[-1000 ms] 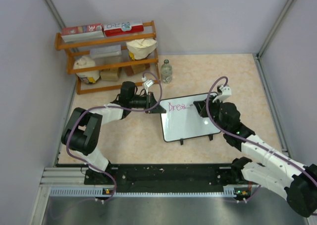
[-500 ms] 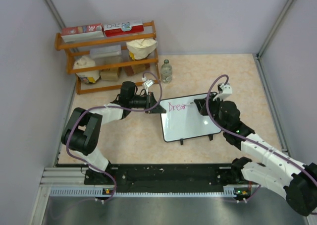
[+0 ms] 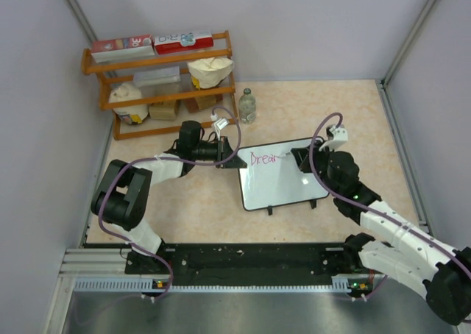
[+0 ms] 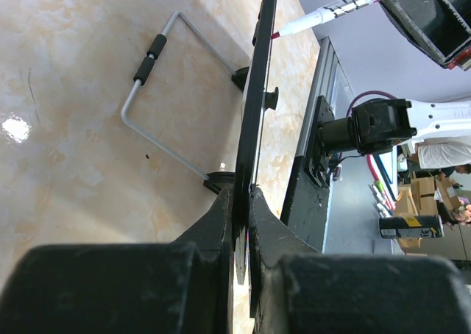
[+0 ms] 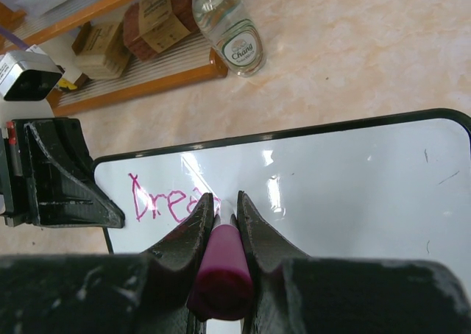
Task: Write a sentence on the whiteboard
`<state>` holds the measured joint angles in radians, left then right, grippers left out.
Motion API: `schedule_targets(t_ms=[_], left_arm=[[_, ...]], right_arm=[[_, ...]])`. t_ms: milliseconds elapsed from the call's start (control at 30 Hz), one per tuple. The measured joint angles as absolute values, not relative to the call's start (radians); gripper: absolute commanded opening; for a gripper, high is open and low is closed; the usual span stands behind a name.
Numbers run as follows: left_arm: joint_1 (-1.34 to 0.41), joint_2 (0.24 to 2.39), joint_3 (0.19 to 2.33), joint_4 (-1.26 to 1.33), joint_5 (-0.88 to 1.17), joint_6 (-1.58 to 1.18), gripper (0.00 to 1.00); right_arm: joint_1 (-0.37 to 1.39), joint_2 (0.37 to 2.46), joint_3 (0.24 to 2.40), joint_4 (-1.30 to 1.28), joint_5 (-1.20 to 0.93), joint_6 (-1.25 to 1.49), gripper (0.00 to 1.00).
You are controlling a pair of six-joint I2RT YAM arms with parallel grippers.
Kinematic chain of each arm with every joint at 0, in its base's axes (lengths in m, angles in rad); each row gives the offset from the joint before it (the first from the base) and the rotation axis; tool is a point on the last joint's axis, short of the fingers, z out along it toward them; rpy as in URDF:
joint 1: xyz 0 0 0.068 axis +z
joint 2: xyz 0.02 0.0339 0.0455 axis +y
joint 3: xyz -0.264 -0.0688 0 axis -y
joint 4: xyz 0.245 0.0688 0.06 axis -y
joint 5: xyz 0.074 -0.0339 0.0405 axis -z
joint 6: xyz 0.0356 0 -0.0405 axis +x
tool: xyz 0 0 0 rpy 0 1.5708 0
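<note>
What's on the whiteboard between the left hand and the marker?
Pink handwriting, roughly "Drea", on the whiteboard. The right wrist view shows it between the left hand and the marker.

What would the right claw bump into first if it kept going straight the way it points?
The whiteboard. The right claw is shut on a pink marker aimed at the white face beside the pink letters, so its tip would land there first. It may already touch.

Black-and-white arms [image 3: 383, 220], looping purple cables [image 3: 239, 137].
</note>
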<state>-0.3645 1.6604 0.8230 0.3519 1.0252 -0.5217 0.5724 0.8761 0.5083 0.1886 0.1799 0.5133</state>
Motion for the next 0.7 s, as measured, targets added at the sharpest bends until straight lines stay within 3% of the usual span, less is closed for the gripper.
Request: schedule_targets(t_ms=[700], left_arm=[[-0.364, 1.660, 0.823, 0.350, 1.024, -0.522, 0.00]], right_arm=[[0.571, 0.841, 0.470, 0.193, 0.176, 0.517, 0.00]])
